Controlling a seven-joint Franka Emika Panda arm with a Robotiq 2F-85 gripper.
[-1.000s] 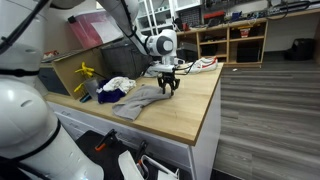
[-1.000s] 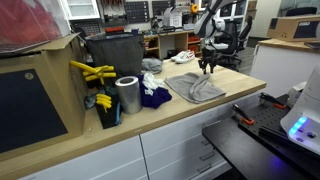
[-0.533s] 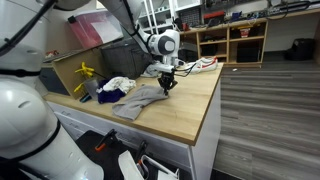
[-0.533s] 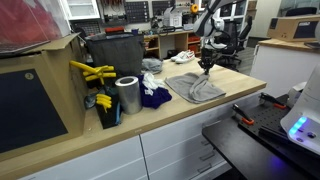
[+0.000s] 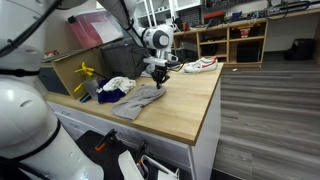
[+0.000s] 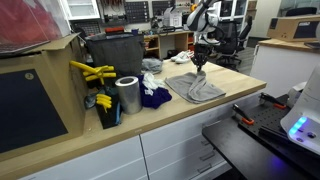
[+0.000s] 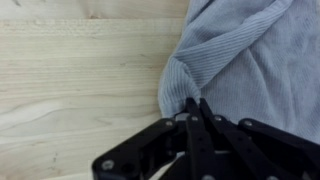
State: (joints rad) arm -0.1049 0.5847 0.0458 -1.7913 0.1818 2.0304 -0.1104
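Wrist view, closest in: the pincer (image 7: 195, 108) has its two fingers pressed together on a small fold at the edge of the grey cloth (image 7: 245, 55), right where the knit meets the bare wood of the bench (image 7: 70, 70). It is clenched, with the hem of the grey cloth nipped between the tips.

In both exterior views the grey cloth (image 5: 140, 98) lies spread and rumpled on the bench top, and the pincer (image 6: 199, 67) stands upright over its edge. Beside it sits a dark blue garment (image 6: 153, 97), then a metal can (image 6: 127, 95). Farther back, a sneaker (image 5: 200, 65) lies toward the far end of the bench.

The step in hand reads as taking hold of the grey cloth by its edge. As I judge it, the next move calls for a steady, low move sideways toward the dark blue garment with the grip kept tight, because only a thin fold is caught and could slip out.

A second ago the fingers stood spread above the grey cloth. Now they are closed on it, and the pincer sits a little further along the edge.
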